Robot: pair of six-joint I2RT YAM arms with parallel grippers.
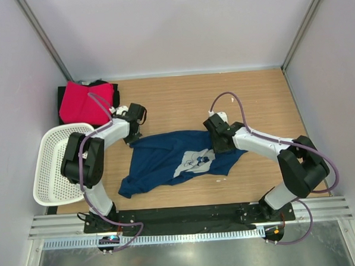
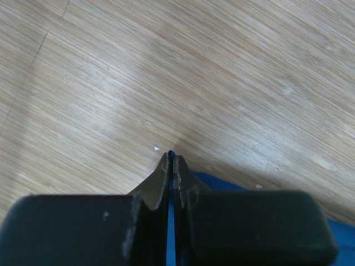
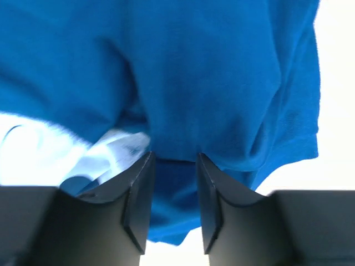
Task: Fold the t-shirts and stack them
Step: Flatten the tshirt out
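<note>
I note the left gripper [image 2: 171,160] pinching the navy t-shirt [image 1: 161,160] at its 10 o'clock corner. The shirt lies central, long axis 8 to 2 o'clock. The right gripper [image 3: 175,166] is part-spread over its 3 o'clock end.

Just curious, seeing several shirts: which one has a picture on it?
The dark navy blue cloth t-shirt, spread in the middle, bears a white cartoon print. The bright pink-red cloth t-shirt and the black cloth one beneath it show none.

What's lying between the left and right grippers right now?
The navy t-shirt: in the top view its cloth fills the stretch from the left gripper to the right gripper.
</note>
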